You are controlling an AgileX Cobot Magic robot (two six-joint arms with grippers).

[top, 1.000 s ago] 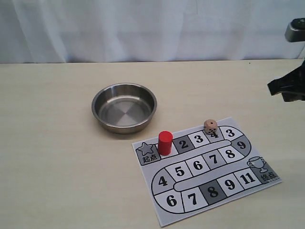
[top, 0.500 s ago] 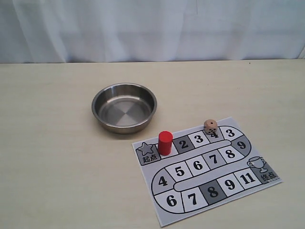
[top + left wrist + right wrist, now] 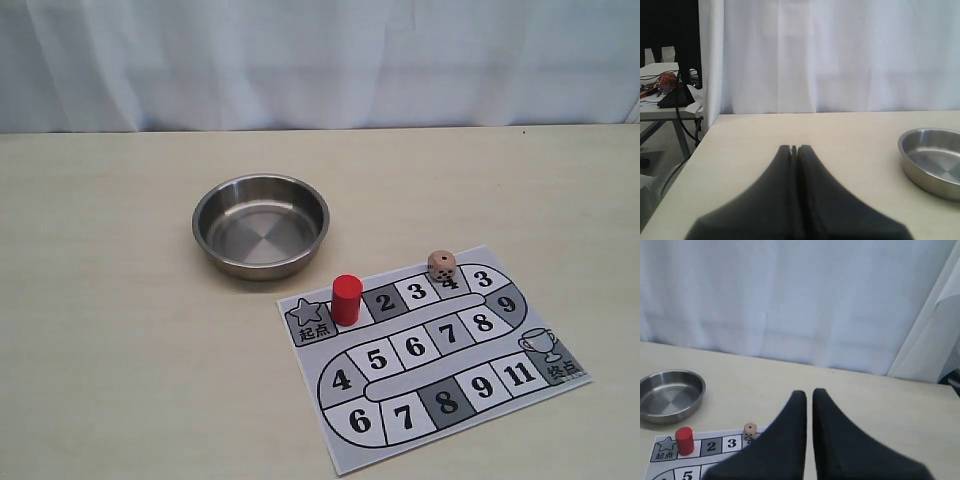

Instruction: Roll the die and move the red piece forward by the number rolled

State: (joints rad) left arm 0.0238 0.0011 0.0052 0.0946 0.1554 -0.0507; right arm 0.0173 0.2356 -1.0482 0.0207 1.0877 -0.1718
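Note:
The red piece (image 3: pixel 346 298) stands upright on the board (image 3: pixel 335 435), on the square just right of the star start square, beside the grey 2. The die (image 3: pixel 442 264) rests on the board's far row, partly covering a 4 square. In the right wrist view the red piece (image 3: pixel 684 440) and die (image 3: pixel 750 430) lie ahead of my right gripper (image 3: pixel 809 392), which hangs above the table, shut with a thin slit and nothing in it. My left gripper (image 3: pixel 794 148) is shut and empty, far from the board. Neither gripper shows in the exterior view.
A round steel bowl (image 3: pixel 262 235) with nothing in it sits on the table behind and left of the board; it also shows as the bowl (image 3: pixel 935 160) and the bowl (image 3: pixel 670 395). A white curtain closes off the back of the table.
One second ago the right arm showed at the right edge of the exterior view; it has since left that view. The die, red piece and bowl have not moved.

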